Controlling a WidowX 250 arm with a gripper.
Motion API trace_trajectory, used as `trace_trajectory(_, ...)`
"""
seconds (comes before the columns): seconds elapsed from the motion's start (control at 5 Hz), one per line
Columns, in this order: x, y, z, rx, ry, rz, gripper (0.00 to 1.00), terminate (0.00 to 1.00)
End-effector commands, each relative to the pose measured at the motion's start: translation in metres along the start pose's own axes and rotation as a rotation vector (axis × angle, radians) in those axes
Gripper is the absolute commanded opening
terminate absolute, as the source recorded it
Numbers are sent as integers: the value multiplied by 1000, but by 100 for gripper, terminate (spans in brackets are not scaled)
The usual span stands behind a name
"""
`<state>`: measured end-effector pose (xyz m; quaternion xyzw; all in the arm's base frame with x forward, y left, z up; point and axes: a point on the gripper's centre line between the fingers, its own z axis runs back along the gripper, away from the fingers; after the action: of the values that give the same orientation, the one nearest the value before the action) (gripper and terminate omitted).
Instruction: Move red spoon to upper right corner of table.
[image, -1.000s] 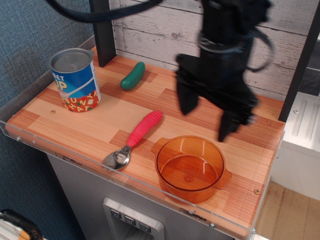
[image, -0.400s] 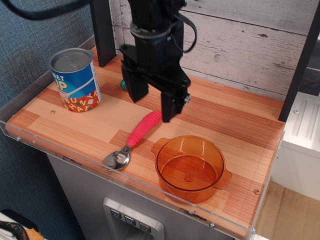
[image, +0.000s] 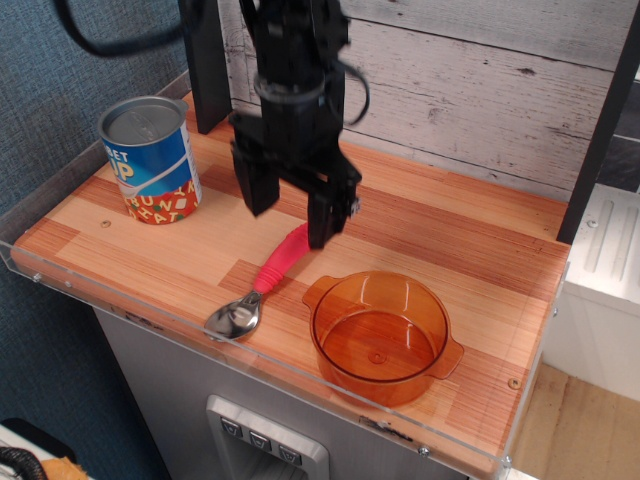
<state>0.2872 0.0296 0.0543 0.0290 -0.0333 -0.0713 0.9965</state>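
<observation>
Your claw (image: 288, 212) hangs wide apart above the counter (image: 150, 245), its two black fingers (image: 254, 185) spread with a clear gap between them and nothing held in that gap. One finger sits to the left, over bare wood; the other reaches lower on the right, and its tip covers the upper end of the red spoon (image: 262, 286) from this view. You cannot tell whether that tip touches the handle or only hovers above it.

The red spoon lies flat on the counter near the front edge, slanting from lower left to upper right. Its shiny metal bowl points toward the front rim, and its ribbed pinkish-red handle runs up toward the claw. So the spoon sits mostly below and in front of the claw, with only the far end of the handle under the right finger.

Just beside the spoon on the right stands an orange pot (image: 380, 335), its near handle close to the spoon's handle. A blue can (image: 150, 160) stands at the left side of the counter, well apart from the claw.
</observation>
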Motion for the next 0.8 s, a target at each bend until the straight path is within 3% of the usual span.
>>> trace_trajectory(0.0, 11, 7, -19, 48, -41, 14, 100, 0)
trace_trajectory(0.6, 7, 12, -43, 48, -1, 22, 100, 0)
